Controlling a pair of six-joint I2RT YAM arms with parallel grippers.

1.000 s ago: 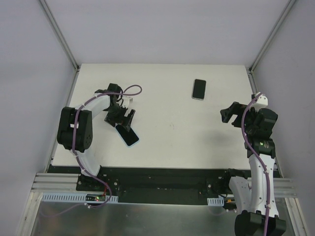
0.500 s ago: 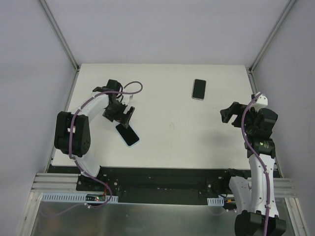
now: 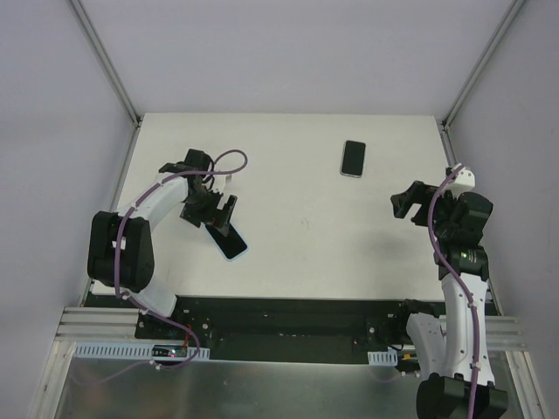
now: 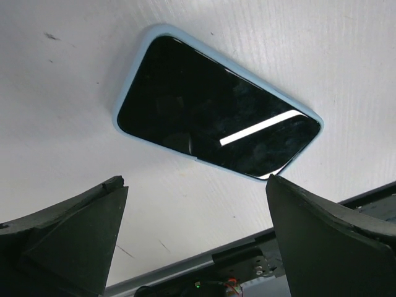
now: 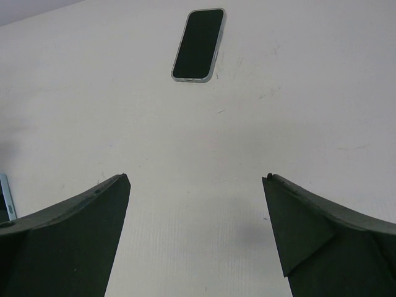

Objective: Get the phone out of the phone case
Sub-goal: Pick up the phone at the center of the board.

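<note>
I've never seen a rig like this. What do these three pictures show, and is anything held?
Two robot arms stand bolted at the near edge of a white table. The wide picture looks down from above; the other two come from a camera on each wrist, the dark wedges being its own fingers. A phone in a light blue case lies flat in front of the left gripper. A second phone lies at the far side. The right gripper, like the left, is open; nothing is held.
</note>
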